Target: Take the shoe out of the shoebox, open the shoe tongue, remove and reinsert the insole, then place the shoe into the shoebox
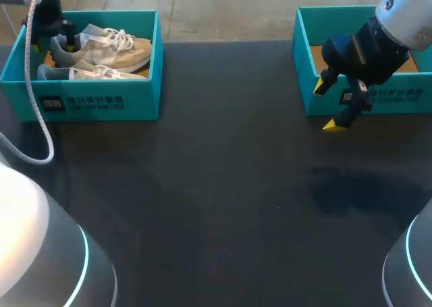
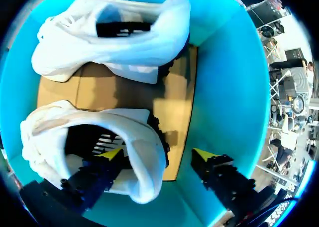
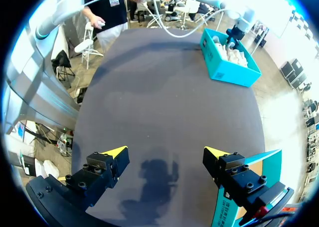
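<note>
The shoebox (image 1: 138, 84) stands at the far left corner of the table (image 1: 223, 185), and two shoes lie inside it on the cardboard bottom; the shoe (image 2: 142, 137) under the left claw (image 2: 158, 156) has, I judge, just been put in and let go. This claw is wide; one finger is inside the opening of the shoe and the other is outside, between the heel and the box wall, so that a closing would pinch the heel rim; it holds nothing now. The second shoe (image 2: 114, 42) lies just in front of it, untouched.

The right claw (image 1: 326, 106) hangs wide and empty at the near wall of the other box (image 1: 405, 98), which is at the far right corner; probably it waits there, out of the way.

Dark print (image 1: 94, 103) and a dark square label (image 1: 52, 104) are on the front wall of the shoebox; the other box carries similar print; I do not read them off.
</note>
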`<act>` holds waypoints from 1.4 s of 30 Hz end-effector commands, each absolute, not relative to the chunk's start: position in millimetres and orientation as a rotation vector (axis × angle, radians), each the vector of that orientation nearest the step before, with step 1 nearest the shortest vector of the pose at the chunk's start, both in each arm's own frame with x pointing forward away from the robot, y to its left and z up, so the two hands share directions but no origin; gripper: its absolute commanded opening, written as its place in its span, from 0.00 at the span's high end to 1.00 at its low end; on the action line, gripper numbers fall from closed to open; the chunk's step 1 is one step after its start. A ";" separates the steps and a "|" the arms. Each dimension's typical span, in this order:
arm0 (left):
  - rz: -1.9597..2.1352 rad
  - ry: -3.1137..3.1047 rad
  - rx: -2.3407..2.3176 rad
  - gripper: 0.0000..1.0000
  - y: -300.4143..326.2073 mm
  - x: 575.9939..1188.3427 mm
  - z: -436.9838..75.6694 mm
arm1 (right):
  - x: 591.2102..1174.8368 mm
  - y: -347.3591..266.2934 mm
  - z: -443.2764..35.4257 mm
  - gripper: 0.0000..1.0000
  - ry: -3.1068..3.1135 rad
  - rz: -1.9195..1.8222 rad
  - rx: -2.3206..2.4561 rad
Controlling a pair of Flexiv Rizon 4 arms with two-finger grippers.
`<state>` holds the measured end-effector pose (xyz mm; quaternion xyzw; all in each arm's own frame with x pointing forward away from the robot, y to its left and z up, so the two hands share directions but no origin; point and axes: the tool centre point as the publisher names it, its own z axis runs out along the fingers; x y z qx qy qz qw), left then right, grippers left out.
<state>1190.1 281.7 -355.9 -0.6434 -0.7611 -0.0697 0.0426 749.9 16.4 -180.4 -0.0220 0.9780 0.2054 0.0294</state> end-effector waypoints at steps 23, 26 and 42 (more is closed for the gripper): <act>-0.038 -2.463 -1.966 0.00 226.1 1192.6 -213.6 | 750.7 17.3 -181.1 0.00 3.019 0.630 -0.066; -0.038 -2.463 -1.966 0.00 226.1 1192.6 -213.6 | 750.7 17.3 -181.1 0.00 3.019 0.630 -0.066; -0.038 -2.463 -1.966 0.00 226.1 1192.6 -213.6 | 750.7 17.3 -181.1 0.00 3.019 0.630 -0.066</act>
